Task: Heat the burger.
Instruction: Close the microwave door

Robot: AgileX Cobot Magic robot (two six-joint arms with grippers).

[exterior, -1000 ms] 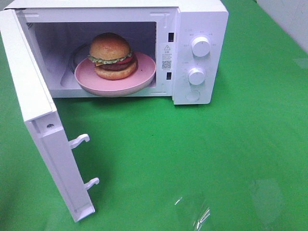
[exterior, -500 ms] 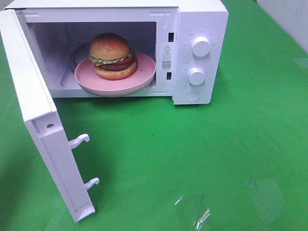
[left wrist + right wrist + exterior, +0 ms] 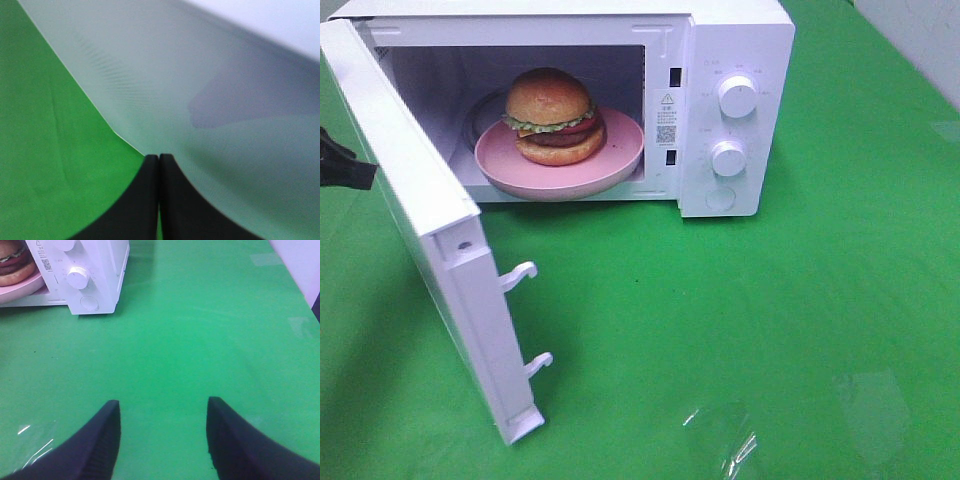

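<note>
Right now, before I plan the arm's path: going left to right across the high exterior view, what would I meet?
open microwave door → burger on its pink plate → control panel → green cloth

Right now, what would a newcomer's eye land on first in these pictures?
The shiny golden-bun burger with lettuce sits on a round pink plate inside the white microwave oven, at the back left of the green cloth. The oven's white door stands open toward the front left, with the black left end effector shut just behind it.
</note>
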